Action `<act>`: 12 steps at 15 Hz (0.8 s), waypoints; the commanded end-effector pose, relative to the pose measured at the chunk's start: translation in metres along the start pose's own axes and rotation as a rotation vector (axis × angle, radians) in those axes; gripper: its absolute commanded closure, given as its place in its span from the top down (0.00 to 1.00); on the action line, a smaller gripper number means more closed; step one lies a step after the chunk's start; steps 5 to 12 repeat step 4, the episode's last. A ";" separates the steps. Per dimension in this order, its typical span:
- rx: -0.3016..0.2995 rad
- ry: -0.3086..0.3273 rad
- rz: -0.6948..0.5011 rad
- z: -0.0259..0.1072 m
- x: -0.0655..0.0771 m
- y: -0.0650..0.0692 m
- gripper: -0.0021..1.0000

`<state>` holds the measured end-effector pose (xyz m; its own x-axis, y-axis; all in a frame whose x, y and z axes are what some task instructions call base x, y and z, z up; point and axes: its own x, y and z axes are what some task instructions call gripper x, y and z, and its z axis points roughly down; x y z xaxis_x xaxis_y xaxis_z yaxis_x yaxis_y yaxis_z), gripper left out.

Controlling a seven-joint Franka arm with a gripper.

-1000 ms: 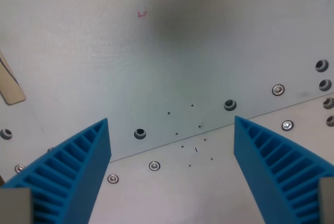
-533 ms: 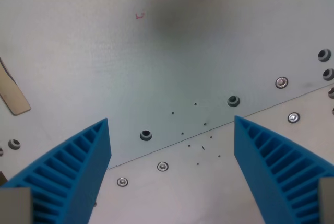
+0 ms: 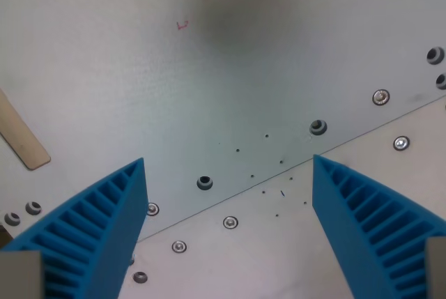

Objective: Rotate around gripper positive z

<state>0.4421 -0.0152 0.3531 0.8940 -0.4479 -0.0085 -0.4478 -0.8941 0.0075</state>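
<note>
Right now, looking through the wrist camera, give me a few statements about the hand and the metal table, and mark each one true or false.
1. The hand is open with nothing between its blue fingers. True.
2. A tan strip lies at the wrist view's left. True.
3. The red marks sit near the bottom edge. False: they are near the top.
4. The seam between the plates runs straight up and down. False: it slants across the view.

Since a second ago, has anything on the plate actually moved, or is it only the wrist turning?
Only the camera turned: the whole scene swung together, the seam steepening, the tan strip sliding lower, more screws showing at lower left. Nothing on the metal plate shifted by itself. The gripper stayed open and empty.
</note>
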 end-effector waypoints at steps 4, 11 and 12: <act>0.003 0.005 0.192 -0.003 0.000 0.000 1.00; 0.003 0.005 0.192 -0.003 0.000 0.000 1.00; 0.003 0.005 0.192 -0.003 0.000 0.000 1.00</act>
